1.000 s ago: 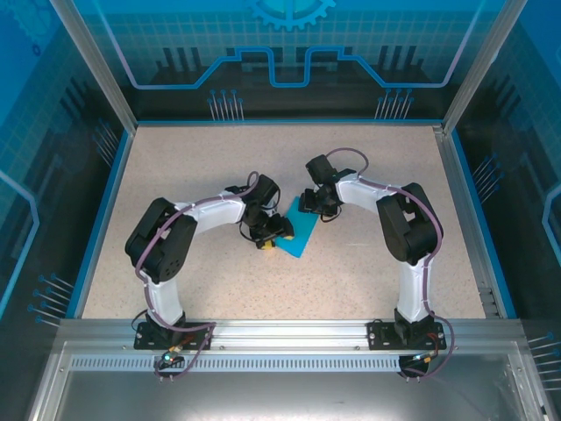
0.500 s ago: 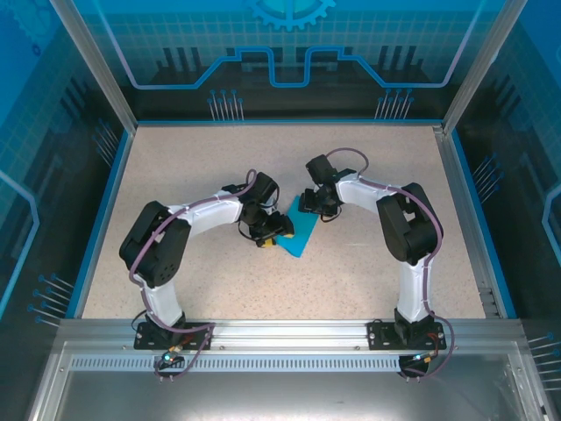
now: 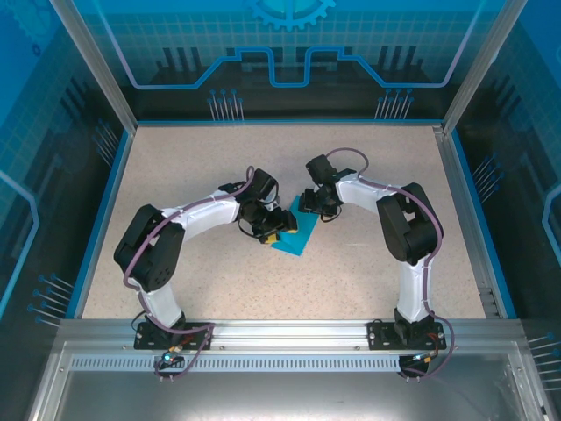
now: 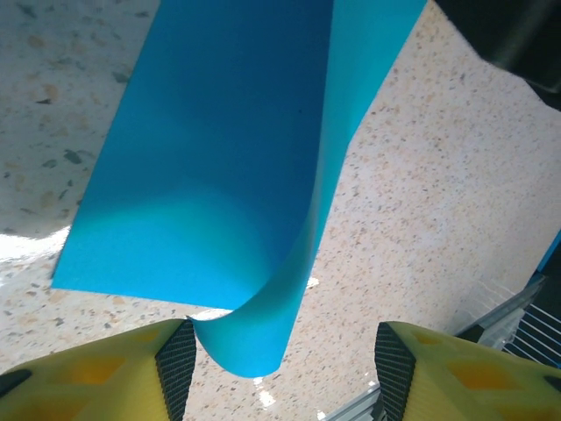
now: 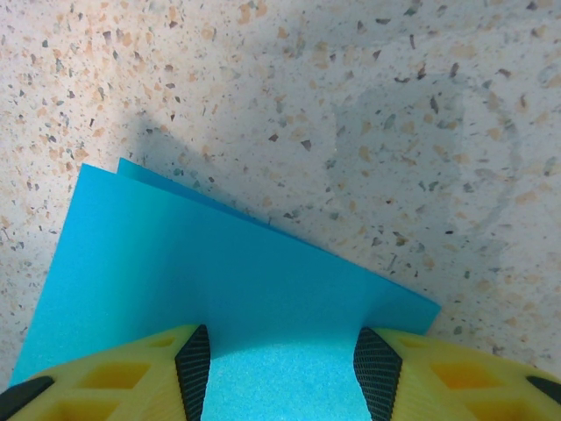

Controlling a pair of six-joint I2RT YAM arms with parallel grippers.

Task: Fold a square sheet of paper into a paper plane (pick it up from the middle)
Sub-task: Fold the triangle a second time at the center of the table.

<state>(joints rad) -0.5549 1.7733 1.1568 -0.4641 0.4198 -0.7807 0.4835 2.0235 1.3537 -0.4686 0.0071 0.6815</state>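
Judging by the doubled-over sheet, an early crease in hand — nowhere near a dart yet. Nearest, the left claw (image 4: 280, 361): released, yellow fingers (image 4: 96, 377) spread wide, one loose corner of the square sheet of paper (image 4: 219, 175) curling up off the worktop (image 4: 438, 202) between them, closer to one pad. From above, sheet lying mid-worktop between the two arms. Just beyond, the right claw (image 5: 279, 360): also released, fingers parted over the sheet's far part, two layers slightly offset at one corner; pressing down or merely hovering, cannot tell. Next move, probably: closing the left claw on that lifted flap and carrying it across while pinning the rest flat with the right — gently, thin paper buckling easily. Farthest back, blue circuit-pattern panels (image 3: 280, 61) with a gear emblem (image 3: 292, 10); no brand, label or legible writing anywhere.
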